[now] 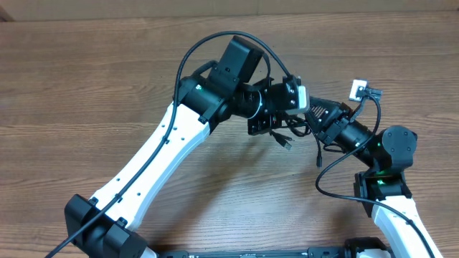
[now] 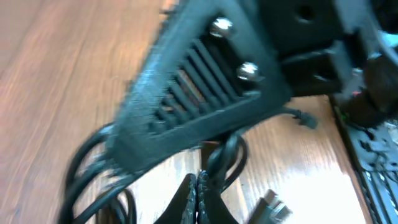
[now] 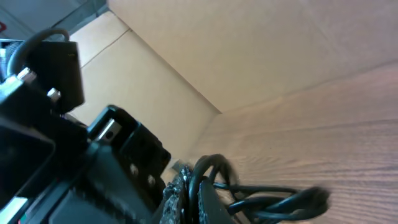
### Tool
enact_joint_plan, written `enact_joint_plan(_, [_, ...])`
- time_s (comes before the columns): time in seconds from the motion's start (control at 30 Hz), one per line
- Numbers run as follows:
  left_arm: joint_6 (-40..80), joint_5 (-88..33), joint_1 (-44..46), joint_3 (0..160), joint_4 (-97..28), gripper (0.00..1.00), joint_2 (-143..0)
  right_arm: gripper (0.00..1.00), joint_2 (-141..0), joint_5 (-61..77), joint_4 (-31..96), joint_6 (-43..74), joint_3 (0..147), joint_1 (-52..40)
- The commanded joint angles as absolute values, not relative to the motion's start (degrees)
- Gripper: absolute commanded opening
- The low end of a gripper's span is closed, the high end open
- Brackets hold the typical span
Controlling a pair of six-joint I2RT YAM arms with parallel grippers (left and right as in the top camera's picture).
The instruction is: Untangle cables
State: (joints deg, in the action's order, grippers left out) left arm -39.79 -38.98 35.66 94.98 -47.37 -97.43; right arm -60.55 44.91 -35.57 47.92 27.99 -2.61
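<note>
**Both claws closed on one bunch of cables over the table**

Left claw (image 2: 199, 186): the two fingers are pressed together with no gap showing. A black loop of the cables (image 2: 231, 152) rises from their tips, so a strand is pinched between them. More strands curve away to the lower left of the left wrist view, blurred. A silver-tipped plug (image 2: 274, 209) lies just to the right of the fingers, and a small black plug end (image 2: 305, 119) sits farther right over the wood. The slatted black body of the other claw fills the upper middle of that view, very near.

Right claw (image 3: 185, 190): it is likewise closed. A loop of cable stands up at its tip, and several strands trail to the right, low over the wood grain. Which strand lies between the fingers cannot be told.

From overhead, the two claws meet nose to nose a little right of the centre of the table (image 1: 86, 72). The bunch hangs between and just below them. One plug-ended strand dangles beneath the left claw, and another thin strand drops beside the right claw.

The left arm (image 1: 158, 154) reaches in from the lower left. The right arm (image 1: 391, 147) reaches in from the lower right. Each carries its own thicker black lead.
</note>
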Motion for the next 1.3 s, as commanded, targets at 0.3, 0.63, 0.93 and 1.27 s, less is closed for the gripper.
enact_joint_plan(0.3, [-30.22, -33.04, 35.92, 95.74, -45.36, 0.04, -97.30, 0.04, -60.55, 43.11, -35.70, 47.55, 29.32, -2.50])
enact_joint_plan(0.63, [-40.32, -40.12, 36.03, 95.74, -51.42, 0.86, -97.30, 0.04, -60.55, 44.31, -37.23, 48.05, 29.32, -2.50])
enact_joint_plan(0.93, [-46.81, -37.89, 36.03, 95.74, -50.04, 1.00, -97.34, 0.04, -60.55, 46.61, -39.27, 48.01, 29.32, -2.50])
enact_joint_plan(1.27, [-52.73, -37.54, 36.05, 95.72, -47.37, 1.00, -97.41, 0.04, -60.55, 49.04, -42.11, 48.05, 29.32, -2.50])
